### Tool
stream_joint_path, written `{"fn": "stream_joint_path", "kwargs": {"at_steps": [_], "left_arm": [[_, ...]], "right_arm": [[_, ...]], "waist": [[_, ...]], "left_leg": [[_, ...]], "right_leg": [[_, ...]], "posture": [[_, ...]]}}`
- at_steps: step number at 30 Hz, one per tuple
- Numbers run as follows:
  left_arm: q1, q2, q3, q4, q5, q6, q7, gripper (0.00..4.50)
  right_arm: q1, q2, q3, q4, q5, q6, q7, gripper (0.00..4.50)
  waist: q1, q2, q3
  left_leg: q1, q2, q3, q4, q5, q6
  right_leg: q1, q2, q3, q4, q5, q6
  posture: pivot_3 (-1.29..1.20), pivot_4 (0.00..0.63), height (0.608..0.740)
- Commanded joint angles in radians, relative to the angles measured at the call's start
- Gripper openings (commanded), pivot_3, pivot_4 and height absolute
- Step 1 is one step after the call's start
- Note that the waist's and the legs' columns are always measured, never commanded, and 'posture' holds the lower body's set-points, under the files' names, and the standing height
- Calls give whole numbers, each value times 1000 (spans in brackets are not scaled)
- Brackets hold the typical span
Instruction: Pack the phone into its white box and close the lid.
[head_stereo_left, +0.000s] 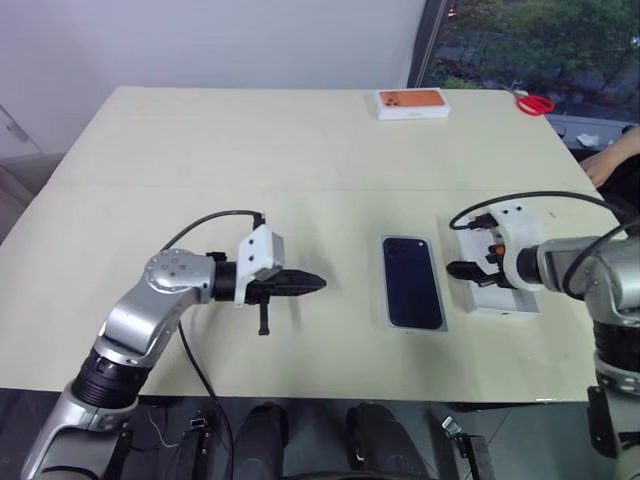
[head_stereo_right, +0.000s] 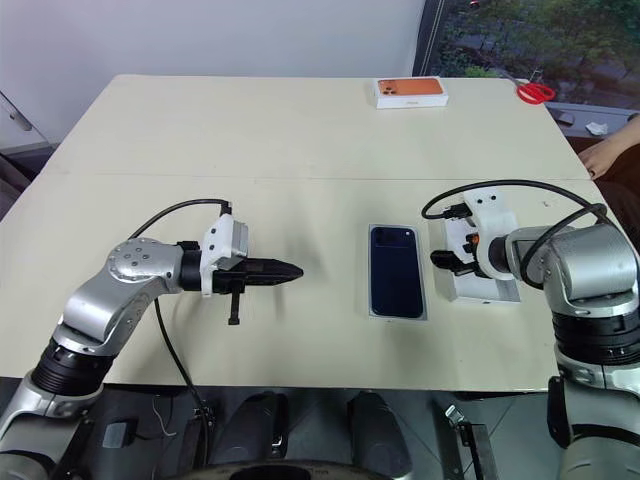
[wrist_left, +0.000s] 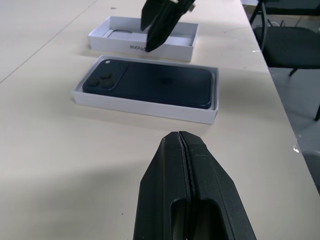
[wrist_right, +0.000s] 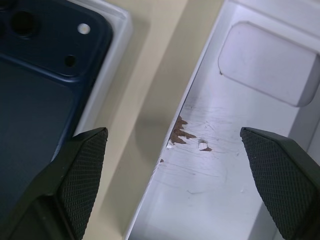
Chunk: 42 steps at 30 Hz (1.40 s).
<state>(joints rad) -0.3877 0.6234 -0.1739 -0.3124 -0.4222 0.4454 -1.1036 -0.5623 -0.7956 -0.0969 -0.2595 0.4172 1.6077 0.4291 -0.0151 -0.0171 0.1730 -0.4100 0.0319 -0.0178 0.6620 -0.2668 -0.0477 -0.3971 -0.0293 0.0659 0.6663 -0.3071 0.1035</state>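
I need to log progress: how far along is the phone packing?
Done: the phone already lies in the white box, camera side up. In hand: the right gripper, open, hovers over the edge of the lid, which lies upturned beside the box; nothing is gripped yet. The left gripper is shut and off to the side. Left: pick up the lid, turn it over and close the box.

I count one phone (head_stereo_left: 413, 283), dark blue, lying in one shallow white box (wrist_left: 145, 106). One lid (head_stereo_right: 478, 284) sits upturned just beside it, open side up. That makes two white cardboard pieces near me. Further off on the desk (head_stereo_left: 250, 150) I see one more box, white with an orange top (head_stereo_left: 411, 102), and one pair of red-handled scissors (head_stereo_left: 536, 103). I have two arms in view, one on each side.
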Motion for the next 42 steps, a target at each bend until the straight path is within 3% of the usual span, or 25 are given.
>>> {"fn": "stream_joint_path", "kwargs": {"at_steps": [1, 4, 7, 13, 15, 24, 28, 32, 35, 36, 39, 42], "left_arm": [[15, 9, 35, -28, -32, -33, -23, 0], [20, 11, 37, -28, -30, -40, -24, 0], [20, 12, 36, -26, -24, -47, -18, 0], [17, 10, 32, -18, -15, -56, -9, 0], [17, 10, 32, -17, -15, -58, -6, 0], [24, 13, 54, 8, -2, -73, 18, 0], [23, 14, 82, 51, 7, -87, 39, 0], [26, 18, 90, 86, 22, -102, 53, 0], [24, 17, 97, 125, 42, -118, 62, 0], [20, 15, 98, 140, 47, -123, 66, 0], [12, 11, 98, 164, 54, -134, 72, 0], [12, 2, 95, 172, 61, -140, 82, 0]], "right_arm": [[-22, 13, -27, 12, 43, 7, -42, 4442], [-20, 19, -38, 33, 68, 7, -79, 4442], [-21, 20, -44, 52, 98, 7, -113, 3633], [-16, 27, -44, 72, 153, 7, -171, 619], [-18, 30, -48, 78, 172, 7, -191, 38], [-113, 59, -170, 135, 337, 7, -294, 38], [-194, 91, -286, 191, 604, 7, -383, 38], [-217, 108, -312, 222, 939, 7, -539, 38], [-137, 66, -177, 197, 1429, -194, -776, 38], [-104, 70, -130, 168, 1519, -256, -819, 38], [-51, 123, -82, 98, 1555, -361, -875, 38], [2, 282, -69, 1, 1555, -488, -987, 38]], "waist": [[0, 0, 0], [0, 0, 0], [1, 0, 0], [0, 0, 0], [0, 0, 0], [-4, 1, 1], [-4, 2, 1], [-3, 2, 1], [0, 2, 1], [0, 2, 1], [-6, 2, 2], [-9, 2, 1]], "left_leg": [[0, 0, 0, 0, 0, 0], [0, 0, 0, 0, 0, 0], [0, 0, 0, 0, 0, 0], [0, 0, 0, 0, 0, 0], [0, 0, 0, 0, 0, 0], [0, 0, 0, 0, 0, 0], [0, 1, 0, -1, 0, 0], [0, 1, 1, -1, 0, 1], [-1, 1, 1, 0, 0, 1], [-1, 1, 1, 0, -1, 1], [-1, 1, 1, 0, -1, 2], [-1, 2, 1, 0, -1, 2]], "right_leg": [[0, 0, 0, 0, 0, 0], [0, 0, 0, 0, 0, 0], [0, 0, 0, 0, 0, 0], [0, 0, 0, 0, 0, 0], [0, 0, 0, 0, 0, 0], [0, 0, 0, 0, 0, 0], [-1, 1, 0, 0, 0, 0], [0, 1, 0, 0, 0, 0], [-1, 0, 1, 0, 0, 0], [0, 0, 0, 0, 0, 0], [-1, 0, 0, 0, 0, 0], [-1, 1, 1, 0, 0, 0]], "posture": [[0, 150, 726], [0, 150, 726], [0, 150, 726], [0, 150, 726], [0, 150, 726], [0, 150, 726], [0, 150, 726], [0, 150, 726], [0, 150, 726], [0, 150, 726], [0, 150, 726], [0, 150, 726]]}}
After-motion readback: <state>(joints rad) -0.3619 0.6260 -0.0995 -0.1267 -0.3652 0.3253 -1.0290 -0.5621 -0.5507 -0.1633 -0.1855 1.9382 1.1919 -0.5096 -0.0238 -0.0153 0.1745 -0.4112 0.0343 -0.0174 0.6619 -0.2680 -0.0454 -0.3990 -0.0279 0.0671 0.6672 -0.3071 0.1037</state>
